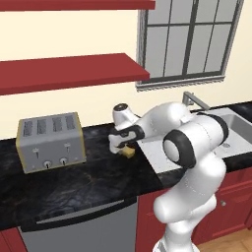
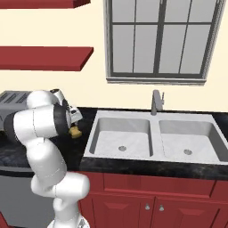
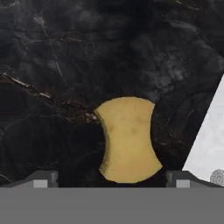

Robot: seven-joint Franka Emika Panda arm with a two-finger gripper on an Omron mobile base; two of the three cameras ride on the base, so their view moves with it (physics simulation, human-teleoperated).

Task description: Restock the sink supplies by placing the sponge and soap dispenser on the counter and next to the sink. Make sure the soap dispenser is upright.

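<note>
Yellow-tan and waisted at its sides, the sponge lies flat on the black speckled counter directly below the gripper, centred in the gap between the two finger tips that rise at the bottom of the hand view. Its long axis runs away from the camera, crosswise to the line joining the tips, so each narrow-waisted flank faces one tip. The jaws stand wide, with bare stone showing between each tip and the nearest flank of the sponge; nothing is held and nothing is touched. Judged from this, the sponge looks to be already set down, and the move that follows turns on lifting straight up without brushing it. Just to one side, the pale rim of the sink cuts into the hand view, so the sponge sits on the counter close beside the basin. From the left base camera the gripper hangs low over the sponge, which lies between the sink's near rim and, well apart, a silver toaster. The right base camera places the sponge near the left wall of the double sink, with the faucet farther back at the window wall. No soap dispenser can be made out, so that half of the task appears still to do.
</note>
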